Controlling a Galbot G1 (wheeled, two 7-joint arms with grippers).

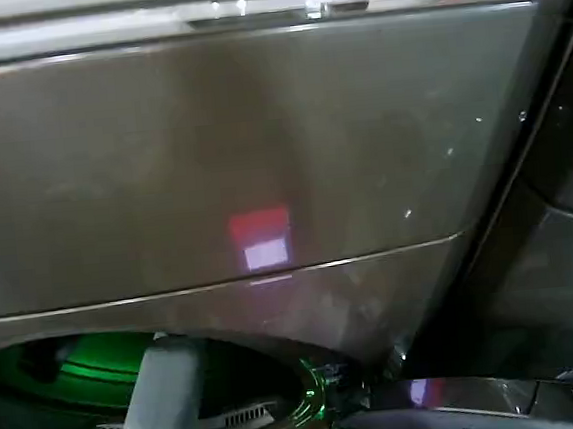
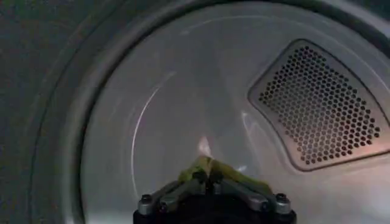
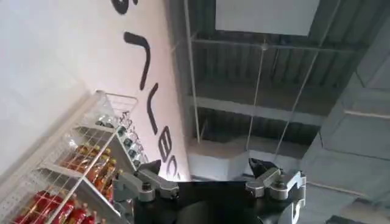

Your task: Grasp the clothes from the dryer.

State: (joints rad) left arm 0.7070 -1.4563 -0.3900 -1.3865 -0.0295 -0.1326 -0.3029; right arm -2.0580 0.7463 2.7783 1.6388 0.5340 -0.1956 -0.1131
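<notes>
The left gripper (image 2: 207,176) was inside the drum of the dryer (image 1: 212,161), its fingers pressed together on the clothes (image 2: 210,165), an olive-green fold pinched at the fingertips with the perforated vent panel (image 2: 320,106) on the drum's rear wall beyond it. The right gripper (image 3: 207,173) was outside the machine with its fingers spread and nothing between them, pointed up toward a ceiling and a wire rack of bottles (image 3: 79,176).

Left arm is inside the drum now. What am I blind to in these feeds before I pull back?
- Clothes, left wrist view: a yellow-green scrap shows between the shut left end effector fingers; the rest is hidden behind them.
- Dryer, head view: the drum's inside is blocked by the left arm and front panel.
- Right end effector, open, faces the ceiling.
</notes>
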